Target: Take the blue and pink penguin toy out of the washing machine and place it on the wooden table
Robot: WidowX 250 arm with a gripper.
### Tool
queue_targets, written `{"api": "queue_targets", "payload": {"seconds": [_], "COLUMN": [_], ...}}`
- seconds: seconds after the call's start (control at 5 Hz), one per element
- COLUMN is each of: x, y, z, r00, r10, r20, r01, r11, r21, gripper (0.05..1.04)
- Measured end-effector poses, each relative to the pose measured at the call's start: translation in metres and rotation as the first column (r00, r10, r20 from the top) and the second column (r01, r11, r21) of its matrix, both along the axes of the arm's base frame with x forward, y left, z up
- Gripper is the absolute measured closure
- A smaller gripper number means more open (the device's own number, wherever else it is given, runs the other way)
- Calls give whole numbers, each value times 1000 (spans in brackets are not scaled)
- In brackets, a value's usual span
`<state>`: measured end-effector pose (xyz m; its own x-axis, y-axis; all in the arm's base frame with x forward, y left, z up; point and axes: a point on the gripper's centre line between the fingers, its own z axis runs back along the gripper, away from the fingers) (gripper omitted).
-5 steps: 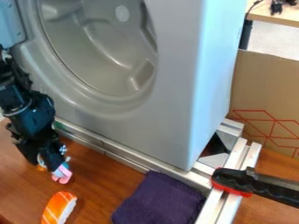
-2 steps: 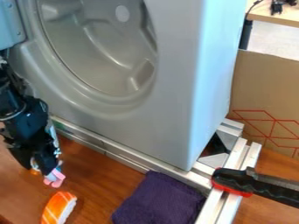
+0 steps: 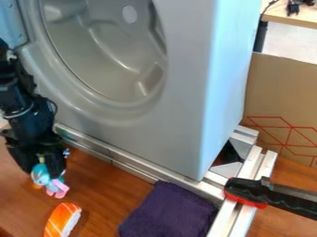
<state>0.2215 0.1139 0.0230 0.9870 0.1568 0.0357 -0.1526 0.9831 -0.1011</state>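
Brown tabletop (image 3: 114,190), small toy (image 3: 40,176) within tool (image 3: 47,171)

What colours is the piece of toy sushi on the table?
Orange with white stripes on top, white along its side; the sushi shows best in the camera view.

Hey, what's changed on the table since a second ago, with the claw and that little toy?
The claw has turned, and the teal and pink toy in it has turned too, showing more of its teal part. The toy's pink end has shifted slightly left and down in the view. No new grasp or release shows. The orange sushi piece and purple cloth stayed put.
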Motion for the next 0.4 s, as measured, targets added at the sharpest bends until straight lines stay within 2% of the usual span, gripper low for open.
{"api": "queue_targets", "payload": {"seconds": [0.2,0.4], "x": [3,0], "y": [-3,-4], "z": [4,14], "r00": [1000,999], "r10": [21,32], "r20": [-2,-4], "r01": [-21,-32], "r11": [999,999], "r21": [-28,-28], "gripper": [76,82]}}
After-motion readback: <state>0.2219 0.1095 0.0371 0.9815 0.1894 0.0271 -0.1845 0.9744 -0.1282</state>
